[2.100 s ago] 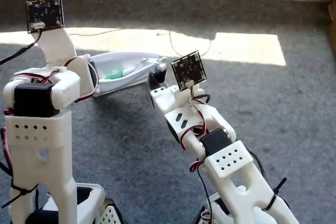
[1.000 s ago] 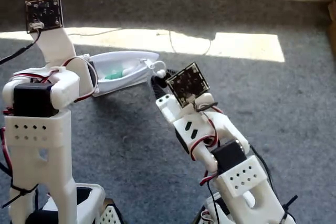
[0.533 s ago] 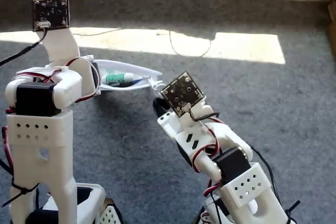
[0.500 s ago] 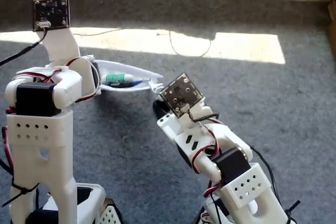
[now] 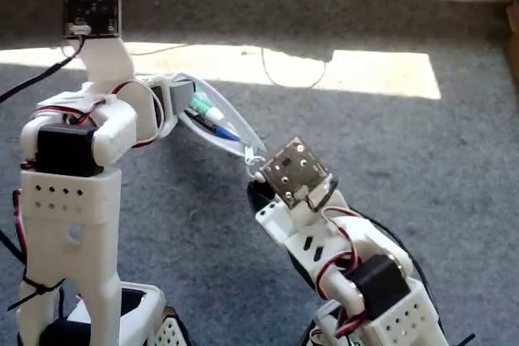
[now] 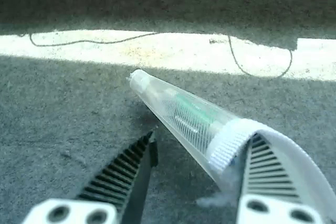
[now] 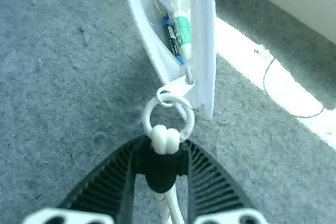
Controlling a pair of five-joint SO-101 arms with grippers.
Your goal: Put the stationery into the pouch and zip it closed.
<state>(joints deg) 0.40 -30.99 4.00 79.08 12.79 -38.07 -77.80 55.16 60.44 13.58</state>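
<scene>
Judging by its thin, see-through skin, the pouch (image 5: 212,119) should handle as light, soft and slippery, so the best hold is on its stiffer woven zip tape or the zip pull (image 7: 165,141). It stretches between both arms above the carpet (image 5: 422,168), with pens (image 7: 176,32) inside. The right pincer (image 7: 160,156) is clamped on the zip pull. The left pincer (image 6: 202,145) has its jaws apart, the pouch's end draped over one finger.
</scene>
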